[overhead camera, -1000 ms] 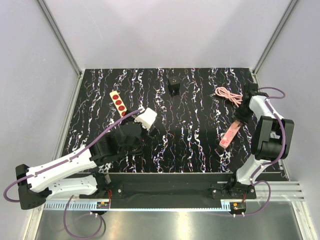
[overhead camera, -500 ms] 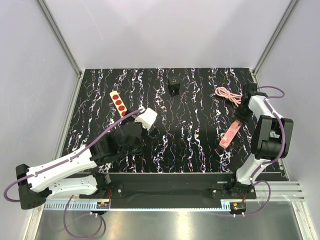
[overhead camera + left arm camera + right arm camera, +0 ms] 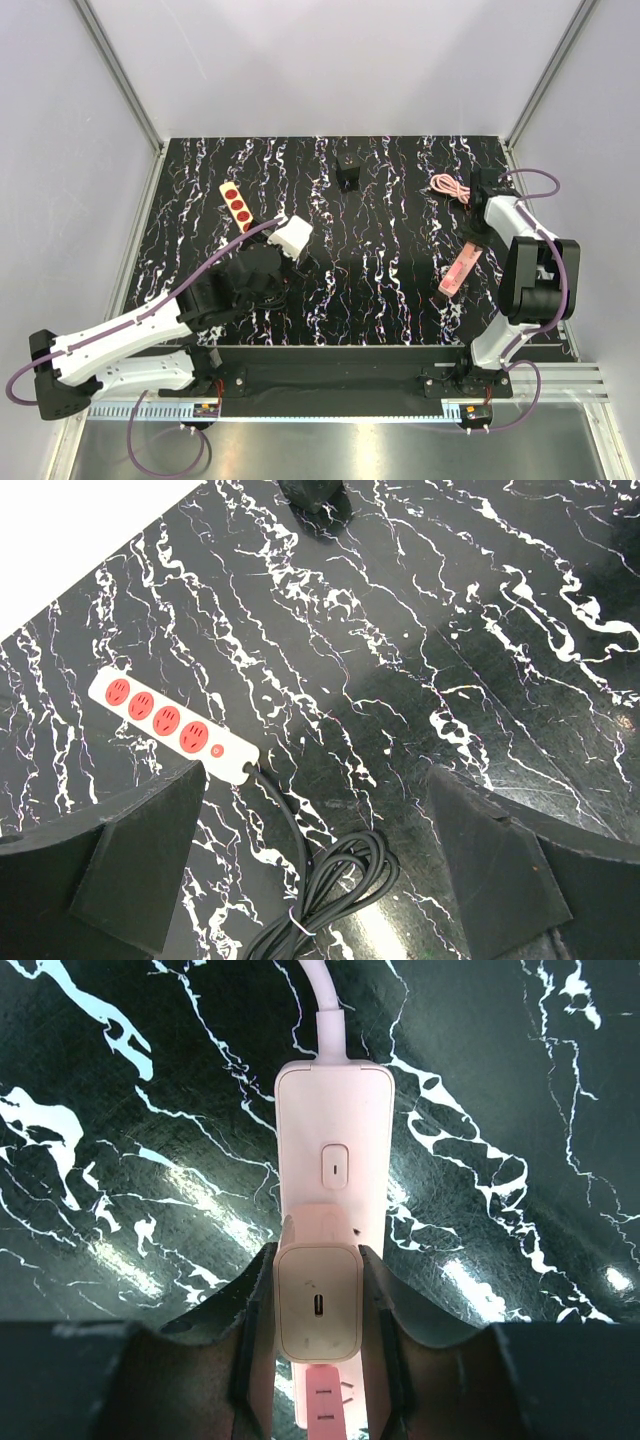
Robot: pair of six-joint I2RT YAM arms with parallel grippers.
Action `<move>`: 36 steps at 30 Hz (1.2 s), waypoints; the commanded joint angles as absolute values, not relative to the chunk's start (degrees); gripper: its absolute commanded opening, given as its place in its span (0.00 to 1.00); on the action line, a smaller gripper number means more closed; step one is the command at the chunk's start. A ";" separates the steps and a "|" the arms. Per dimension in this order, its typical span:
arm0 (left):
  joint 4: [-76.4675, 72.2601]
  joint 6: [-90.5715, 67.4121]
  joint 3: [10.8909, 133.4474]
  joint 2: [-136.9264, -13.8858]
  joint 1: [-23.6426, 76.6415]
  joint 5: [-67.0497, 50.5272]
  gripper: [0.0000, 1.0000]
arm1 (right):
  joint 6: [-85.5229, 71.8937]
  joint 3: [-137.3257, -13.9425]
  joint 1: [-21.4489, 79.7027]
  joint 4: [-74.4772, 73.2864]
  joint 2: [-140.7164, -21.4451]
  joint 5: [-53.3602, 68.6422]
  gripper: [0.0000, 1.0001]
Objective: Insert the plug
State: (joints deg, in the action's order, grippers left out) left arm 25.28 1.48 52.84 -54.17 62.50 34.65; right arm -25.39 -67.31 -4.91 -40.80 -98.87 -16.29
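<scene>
A pale pink power strip point(image 3: 333, 1120) with a button lies on the black marbled table; it also shows in the top view point(image 3: 456, 272). My right gripper point(image 3: 318, 1290) is shut on a pale square charger plug point(image 3: 318, 1305) with a USB-C port. It holds the plug upright against the strip's face, just in front of the button. I cannot tell whether the prongs are seated. In the top view the right gripper point(image 3: 483, 222) is at the strip's far end. My left gripper point(image 3: 315, 780) is open and empty above the table at the left point(image 3: 290, 262).
A white power strip with red sockets point(image 3: 170, 725) lies far left point(image 3: 236, 203), its black cable coiled point(image 3: 330, 890) under the left gripper. A small black block point(image 3: 347, 175) stands at the far middle. A coiled pink cable point(image 3: 450, 187) lies at the far right.
My right gripper has shifted slightly toward the far side and left, still at the pink strip's far end. The left arm has barely moved.
</scene>
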 commanded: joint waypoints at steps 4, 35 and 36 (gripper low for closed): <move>24.00 1.14 53.17 -52.65 62.58 33.75 0.99 | -28.56 -58.89 -3.52 -45.18 -105.64 -13.37 0.00; 24.79 0.88 54.05 -48.17 62.58 33.84 0.99 | -30.68 -56.08 1.05 -49.57 -105.56 2.11 0.00; 24.79 0.88 53.88 -47.82 62.67 34.10 0.99 | -30.06 -55.81 1.05 -50.18 -105.56 2.89 0.00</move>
State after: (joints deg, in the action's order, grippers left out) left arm 26.50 1.02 52.84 -49.41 62.50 33.69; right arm -26.15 -63.57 -2.33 -36.23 -97.30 -19.84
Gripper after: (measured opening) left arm 0.984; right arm 0.373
